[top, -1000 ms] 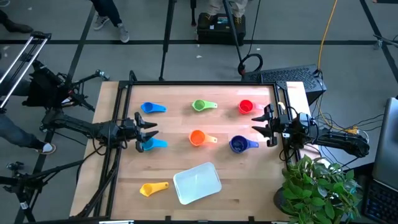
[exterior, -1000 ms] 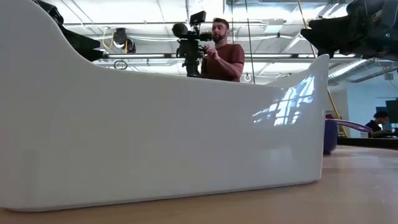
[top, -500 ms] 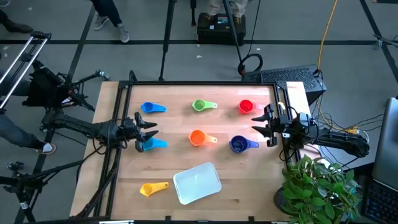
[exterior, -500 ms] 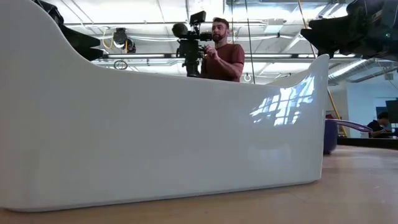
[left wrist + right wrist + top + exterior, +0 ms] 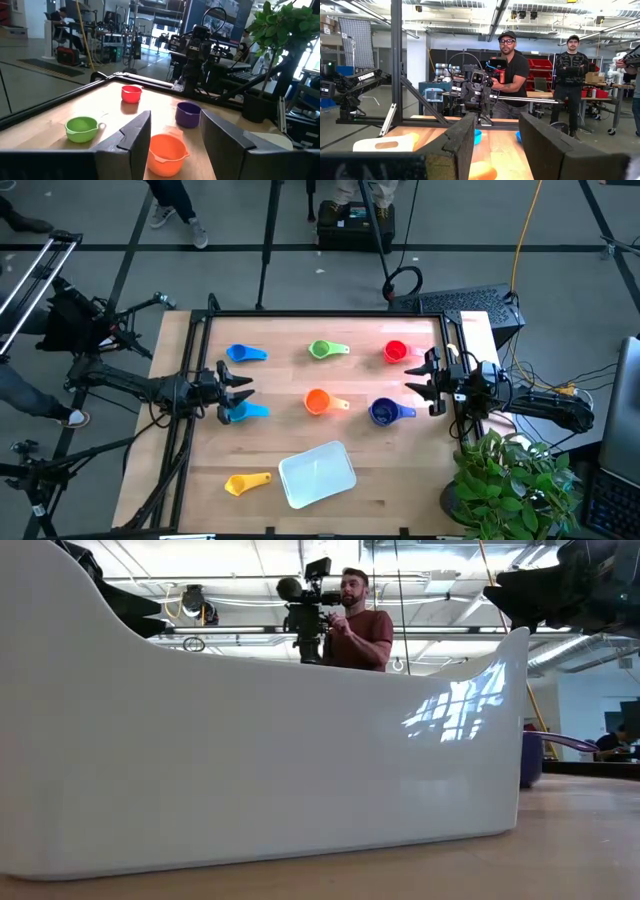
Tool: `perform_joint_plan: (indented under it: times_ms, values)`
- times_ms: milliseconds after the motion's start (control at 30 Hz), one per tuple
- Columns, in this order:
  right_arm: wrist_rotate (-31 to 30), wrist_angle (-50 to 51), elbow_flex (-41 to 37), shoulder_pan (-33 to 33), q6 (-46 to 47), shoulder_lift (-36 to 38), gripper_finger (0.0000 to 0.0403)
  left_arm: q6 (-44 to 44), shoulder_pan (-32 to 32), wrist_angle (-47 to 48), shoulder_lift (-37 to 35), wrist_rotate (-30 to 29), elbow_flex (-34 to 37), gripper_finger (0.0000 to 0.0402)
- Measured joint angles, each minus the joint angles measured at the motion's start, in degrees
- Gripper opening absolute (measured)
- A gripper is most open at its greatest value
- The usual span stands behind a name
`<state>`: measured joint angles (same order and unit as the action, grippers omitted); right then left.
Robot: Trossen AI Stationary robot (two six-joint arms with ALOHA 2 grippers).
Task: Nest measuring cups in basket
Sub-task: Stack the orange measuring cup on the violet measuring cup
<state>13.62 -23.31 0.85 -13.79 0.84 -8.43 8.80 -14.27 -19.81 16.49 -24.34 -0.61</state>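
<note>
Several measuring cups lie apart on the table in the high view: blue [image 5: 243, 353], green [image 5: 322, 349], red [image 5: 395, 352], light blue [image 5: 246, 412], orange [image 5: 318, 401], dark blue [image 5: 383, 412] and yellow [image 5: 242, 483]. The whitish basket [image 5: 317, 474] sits near the table's near edge, and its wall [image 5: 250, 740] fills the low view. My left gripper [image 5: 246, 384] is open at the table's left side, just beyond the light blue cup. My right gripper [image 5: 410, 379] is open at the right side, between the red and dark blue cups. In the left wrist view the orange cup [image 5: 167, 154] shows between the fingers, farther off.
A black frame [image 5: 320, 313] runs along the table's far and side edges. A potted plant [image 5: 515, 480] stands off the near right corner. People with a camera [image 5: 345, 620] stand in the room behind the table. Bare wood lies between the cups.
</note>
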Motion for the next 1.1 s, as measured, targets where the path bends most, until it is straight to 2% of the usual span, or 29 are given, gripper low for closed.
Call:
perform_joint_plan:
  times_ms: [1100]
  values:
    - [0.0,0.0,0.01,0.0,0.0,0.0,0.0146,5.26,-0.01,-0.2,-0.02,0.02,-0.01,0.0172]
